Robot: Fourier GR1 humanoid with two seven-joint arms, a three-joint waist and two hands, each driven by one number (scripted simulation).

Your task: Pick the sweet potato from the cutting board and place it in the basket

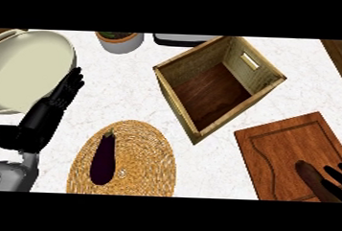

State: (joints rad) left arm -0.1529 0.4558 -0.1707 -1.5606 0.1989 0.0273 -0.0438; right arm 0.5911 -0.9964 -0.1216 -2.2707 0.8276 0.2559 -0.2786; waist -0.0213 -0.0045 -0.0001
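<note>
Sweet potato (312, 178), reddish-brown and elongated, lies on the wooden cutting board (286, 150) at the lower right of the counter, where we see our right hand (336, 180) come in from the lower edge. The dark fingers lie beside and partly over the sweet potato's near end; we cannot tell whether they are closed on it, as the hand is cut off by the view's edge. Our left hand (60, 99) shows at the left, fingers straight and relaxed, pointing up the view beside a large cream bowl (23, 66) and holding nothing. Between the two hands sits a round woven mat (140, 169) with a dark purple eggplant (104, 158) lying lengthwise on it. The basket (176, 96), a square wooden box with slotted handles, stands tilted in the view above the cutting board, near its upper left corner but apart from it. At the top edge we see a small white pot (121, 43) and a pale grey tray (180, 39), both partly cut off. The counter (125, 96) is pale marble.
</note>
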